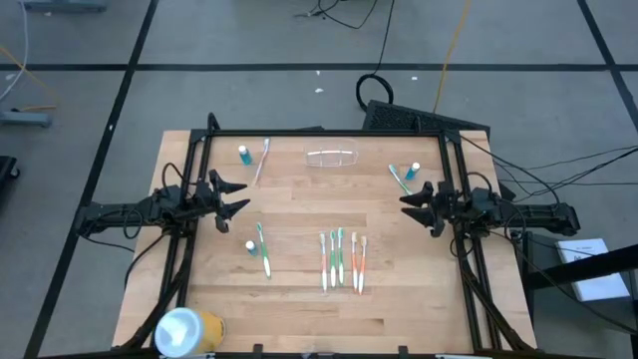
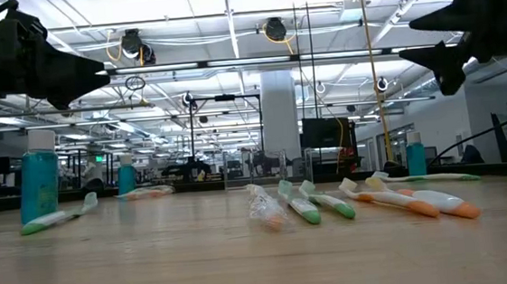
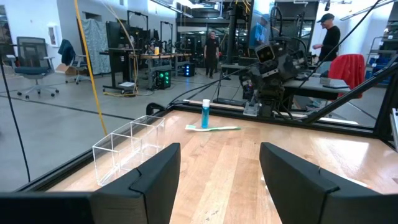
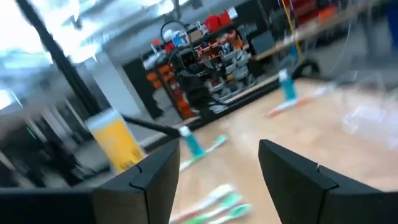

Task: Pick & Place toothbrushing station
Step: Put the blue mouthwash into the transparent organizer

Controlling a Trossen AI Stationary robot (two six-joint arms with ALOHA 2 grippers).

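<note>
The toothbrushing station (image 1: 332,157), a clear oblong holder, stands on its base on the wooden table near the middle of the far edge. It also shows in the left wrist view (image 3: 127,149). My left gripper (image 1: 234,196) hovers open above the table's left side, pointing level toward the right; its fingers (image 3: 155,177) have nothing between them. My right gripper (image 1: 411,202) hovers open above the right side, facing it, rolled to a tilt, and is also empty (image 4: 221,180). Both are clear of the holder.
Several toothbrushes (image 1: 341,259) lie side by side at the middle near side. Small blue bottles, each with a toothbrush beside it, stand at the far left (image 1: 243,154), near left (image 1: 249,246) and far right (image 1: 413,172). A yellow cylinder (image 1: 189,329) stands at the near left corner.
</note>
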